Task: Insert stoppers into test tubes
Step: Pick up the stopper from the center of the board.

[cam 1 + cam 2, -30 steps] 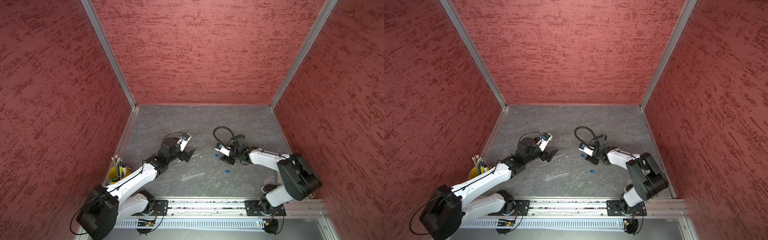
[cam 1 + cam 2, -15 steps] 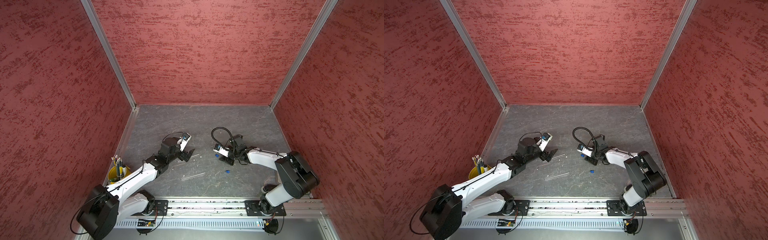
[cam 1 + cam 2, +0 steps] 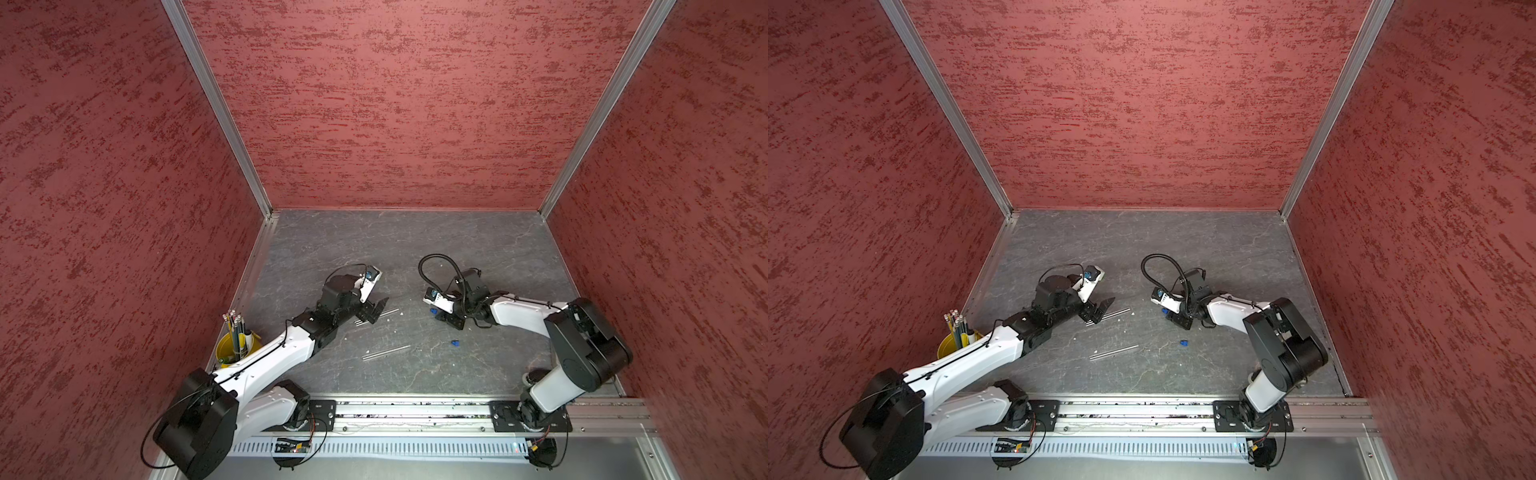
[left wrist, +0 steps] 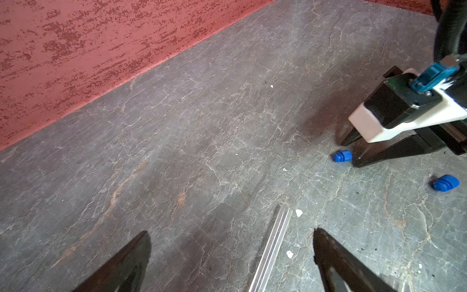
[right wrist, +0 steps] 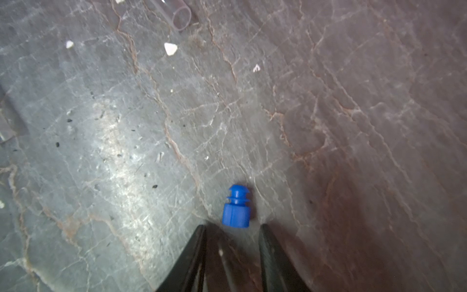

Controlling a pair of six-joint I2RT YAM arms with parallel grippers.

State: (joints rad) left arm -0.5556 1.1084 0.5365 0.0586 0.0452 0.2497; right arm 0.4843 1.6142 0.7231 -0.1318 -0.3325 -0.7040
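I am holding the right gripper [image 5: 232, 229] at the counter [image 5: 353, 101], jaws part open and empty, a blue stopper [image 5: 236, 207] lying on its side just ahead of their tips. It is looking tiny, light and apt to skitter, so I am aiming for its wide cap, not the ribbed plug. The left gripper [image 4: 230, 231] is hovering wide open well above a thin, likely brittle test tube [image 4: 274, 242].

Mottled red walls [image 3: 395, 104] box us in at nine, twelve and three o'clock, aluminium corner posts [image 3: 216, 108] between; cracked grey stone-look floor [image 3: 395, 241], a bright metal rail [image 3: 415, 412] across six o'clock
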